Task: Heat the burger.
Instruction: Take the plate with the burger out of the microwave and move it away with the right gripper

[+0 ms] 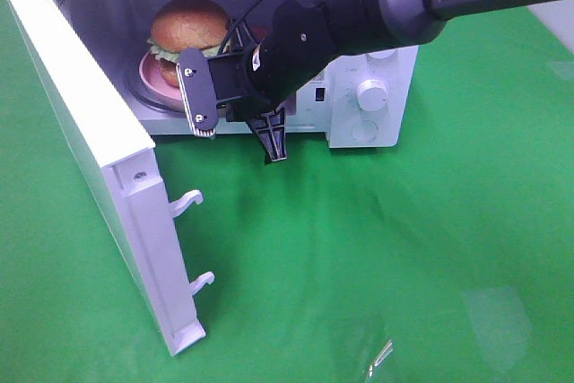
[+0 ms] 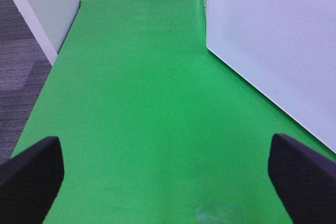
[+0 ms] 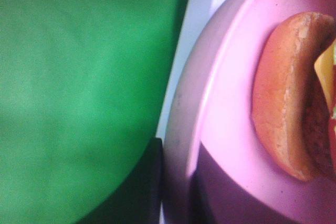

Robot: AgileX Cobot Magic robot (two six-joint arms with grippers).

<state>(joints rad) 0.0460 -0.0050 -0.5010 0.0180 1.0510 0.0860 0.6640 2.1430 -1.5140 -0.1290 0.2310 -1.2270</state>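
right pincer (image 1: pixel 235 112): clamped on pink plate (image 1: pixel 148 73) | left pincer (image 2: pixel 168 174): wide | burger (image 1: pixel 188 29): inside microwave (image 1: pixel 377 87)

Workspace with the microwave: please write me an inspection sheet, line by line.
Surface: green cloth, bare where visible.
Job's things: burger on pink plate inside the microwave; door wide open.
Clutter: nothing seen.
Grippers: right gripper at the microwave opening by the plate's edge, shut; it grips the plate. Left gripper open, empty, above cloth.
Cables: black cable along the right arm.
Surroundings: grey floor beside the table.
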